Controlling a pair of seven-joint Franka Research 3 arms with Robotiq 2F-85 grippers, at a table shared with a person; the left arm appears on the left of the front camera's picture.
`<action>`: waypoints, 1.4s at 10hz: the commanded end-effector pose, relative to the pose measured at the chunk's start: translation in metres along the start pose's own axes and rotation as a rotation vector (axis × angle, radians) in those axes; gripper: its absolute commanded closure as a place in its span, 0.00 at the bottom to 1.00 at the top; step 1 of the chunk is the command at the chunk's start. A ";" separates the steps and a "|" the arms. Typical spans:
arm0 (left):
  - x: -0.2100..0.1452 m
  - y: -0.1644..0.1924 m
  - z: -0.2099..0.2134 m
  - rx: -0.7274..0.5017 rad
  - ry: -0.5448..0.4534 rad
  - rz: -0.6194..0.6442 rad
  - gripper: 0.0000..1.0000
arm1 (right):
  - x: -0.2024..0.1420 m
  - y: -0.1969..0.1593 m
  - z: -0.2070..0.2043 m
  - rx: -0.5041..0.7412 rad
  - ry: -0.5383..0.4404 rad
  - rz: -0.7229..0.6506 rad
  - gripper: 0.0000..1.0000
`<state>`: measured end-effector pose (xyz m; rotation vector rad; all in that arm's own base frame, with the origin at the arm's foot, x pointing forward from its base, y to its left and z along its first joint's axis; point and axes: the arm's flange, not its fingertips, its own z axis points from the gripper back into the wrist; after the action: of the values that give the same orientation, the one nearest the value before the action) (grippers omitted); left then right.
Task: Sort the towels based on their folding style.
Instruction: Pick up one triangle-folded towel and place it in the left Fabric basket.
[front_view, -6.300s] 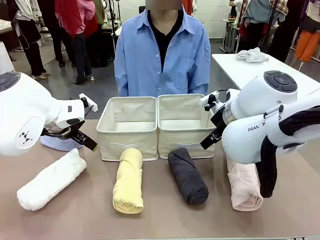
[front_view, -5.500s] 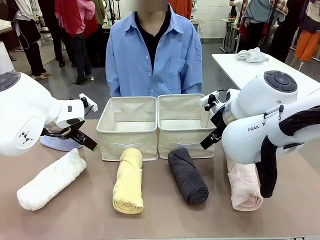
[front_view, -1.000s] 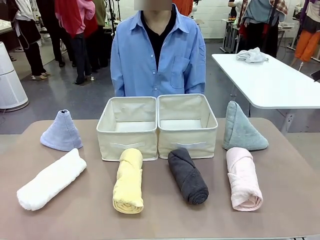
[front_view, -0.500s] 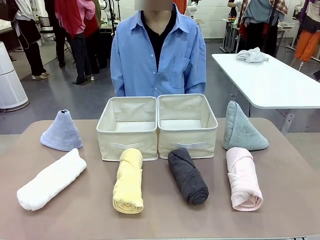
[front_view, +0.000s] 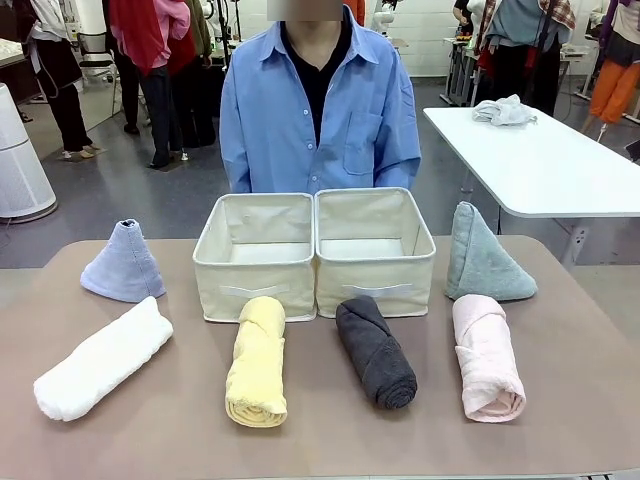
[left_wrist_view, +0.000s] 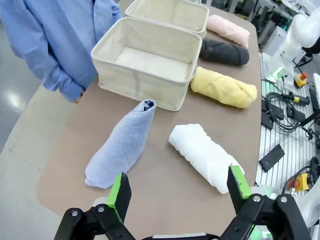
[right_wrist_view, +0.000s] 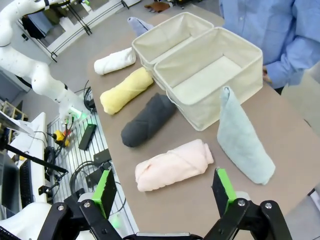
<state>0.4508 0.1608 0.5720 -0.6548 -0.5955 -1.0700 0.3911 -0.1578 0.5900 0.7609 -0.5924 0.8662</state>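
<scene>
Left gripper hangs wide apart and empty above the lavender-blue cone and white roll; right gripper, equally spread, above the pink roll and grey-green cone. On the table, the pale yellow roll and dark grey roll lie between those, in front of two beige boxes flanked by the upright cones.

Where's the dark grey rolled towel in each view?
Front: dark grey towel low centre, before the right-hand box.
Left wrist: towel upper right, between pink roll and yellow roll.
Right wrist: towel left of centre.
Landmark: that box, by the towel's end in every view.
</scene>
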 end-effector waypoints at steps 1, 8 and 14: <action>-0.004 0.002 0.015 -0.061 -0.133 -0.106 0.00 | -0.004 0.002 -0.002 0.008 0.002 0.018 0.00; 0.000 -0.003 0.004 -0.018 -0.045 -0.037 0.00 | -0.004 0.002 -0.002 0.008 0.002 0.018 0.00; 0.000 -0.003 0.004 -0.018 -0.045 -0.037 0.00 | -0.004 0.002 -0.002 0.008 0.002 0.018 0.00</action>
<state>0.4482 0.1629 0.5743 -0.7068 -0.6611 -1.1151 0.3905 -0.1588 0.5900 0.7591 -0.5927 0.8646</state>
